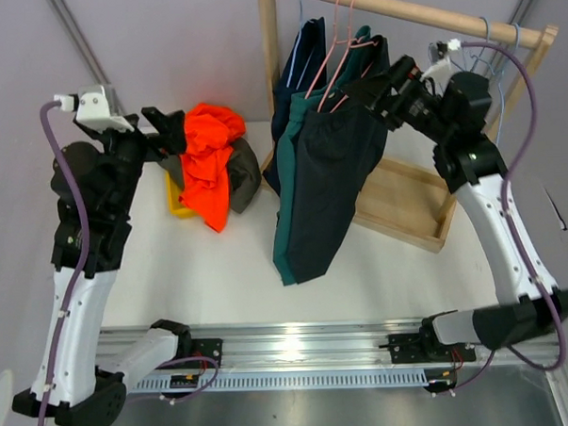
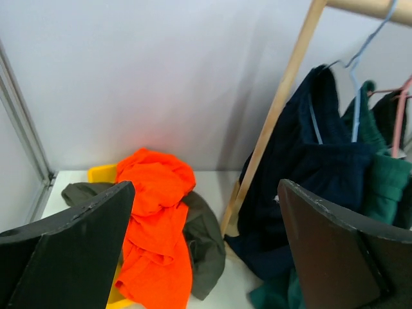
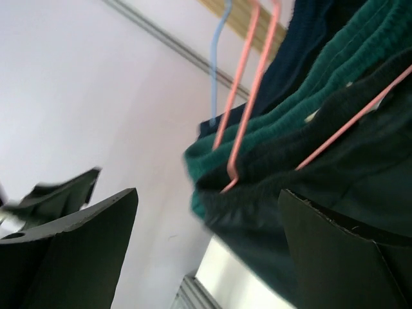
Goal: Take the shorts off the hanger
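The wooden rack (image 1: pixel 417 14) fills the upper right of the top view. On it hang the black shorts (image 1: pixel 334 173), with the teal shorts (image 1: pixel 285 241) and navy shorts (image 1: pixel 292 81) behind. The orange shorts (image 1: pixel 207 169) and olive shorts (image 1: pixel 247 172) lie heaped at upper left. My right gripper (image 1: pixel 373 88) is spread wide and empty at the black waistband on the pink hanger (image 3: pixel 247 109). My left gripper (image 1: pixel 167 133) is equally wide and empty. The cloth looks light and limp, so I'd pinch the thicker waistband.

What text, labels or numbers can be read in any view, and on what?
None can be read.
No print shows on the hanging shorts, the orange shorts or the pink hangers.
Any marks on the metal rail are too small to read.
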